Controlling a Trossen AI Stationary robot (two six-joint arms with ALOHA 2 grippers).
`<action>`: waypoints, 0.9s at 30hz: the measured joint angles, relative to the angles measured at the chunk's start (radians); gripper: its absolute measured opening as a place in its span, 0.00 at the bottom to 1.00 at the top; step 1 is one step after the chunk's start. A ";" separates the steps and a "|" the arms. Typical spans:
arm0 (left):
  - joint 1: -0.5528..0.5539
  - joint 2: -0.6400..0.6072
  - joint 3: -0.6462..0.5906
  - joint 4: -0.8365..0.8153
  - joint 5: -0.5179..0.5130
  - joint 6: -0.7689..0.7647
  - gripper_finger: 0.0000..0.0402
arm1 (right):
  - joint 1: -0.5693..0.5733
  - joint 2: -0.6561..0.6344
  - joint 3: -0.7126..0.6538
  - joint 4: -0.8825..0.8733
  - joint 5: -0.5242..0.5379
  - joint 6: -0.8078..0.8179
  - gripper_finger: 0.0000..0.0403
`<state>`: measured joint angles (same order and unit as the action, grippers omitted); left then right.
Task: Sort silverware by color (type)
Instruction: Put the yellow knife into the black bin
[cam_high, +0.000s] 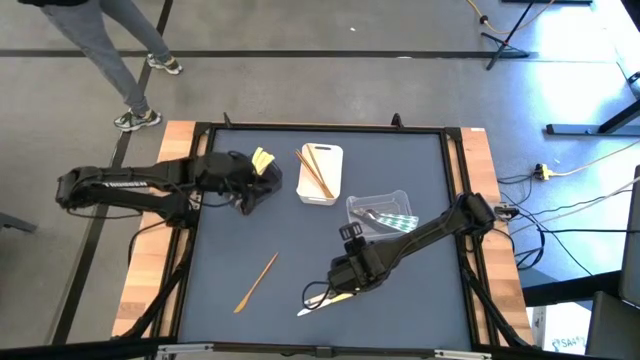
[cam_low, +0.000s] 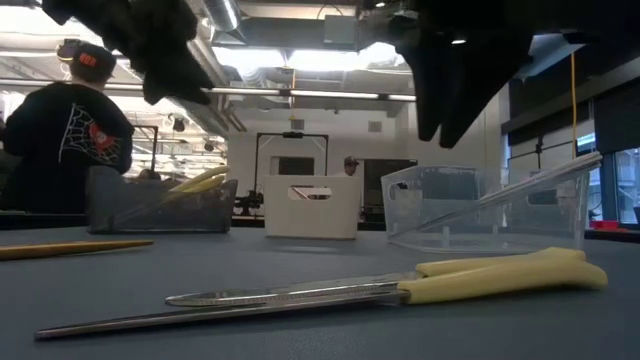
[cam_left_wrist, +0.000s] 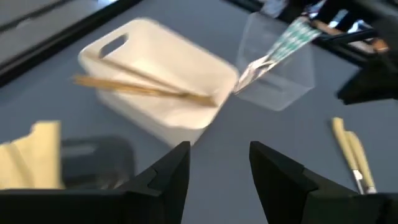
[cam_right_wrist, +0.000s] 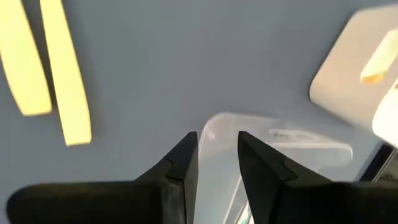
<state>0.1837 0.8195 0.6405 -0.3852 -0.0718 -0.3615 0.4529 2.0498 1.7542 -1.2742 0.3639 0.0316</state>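
Pale-yellow handled utensils (cam_high: 330, 297), two of them, lie side by side on the worktop (cam_high: 300, 250) just below the right gripper (cam_right_wrist: 217, 152), whose fingers stand a narrow way apart with nothing between them; it likely hovers there to take one next. An orange-brown utensil (cam_high: 257, 282) lies alone, well apart from both sets of fingers, not yet sorted. Sorting by colour explains the containers: orange-brown pieces rest across the white tray (cam_high: 322, 176), silver-grey pieces with striped handles lean in the clear tray (cam_high: 380, 212), and yellow pieces sit in the dark tray (cam_high: 262, 165) near the left gripper (cam_left_wrist: 214, 168). Left fingers are parted and empty, facing the white tray; whether they touch the dark tray is unclear from above.
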 joint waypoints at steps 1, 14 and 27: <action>-0.032 0.000 0.000 0.017 -0.023 -0.003 0.40 | 0.002 -0.003 0.000 -0.009 -0.003 0.011 0.25; -0.373 0.029 0.000 0.267 -0.319 -0.003 0.40 | 0.047 -0.181 -0.019 -0.041 -0.003 0.102 0.25; -0.535 0.237 0.001 0.561 -0.388 0.005 0.40 | 0.097 -0.372 -0.218 0.054 0.000 0.259 0.25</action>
<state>-0.3512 1.0564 0.6411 0.1757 -0.4603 -0.3565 0.5503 1.6773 1.5362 -1.2204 0.3640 0.2902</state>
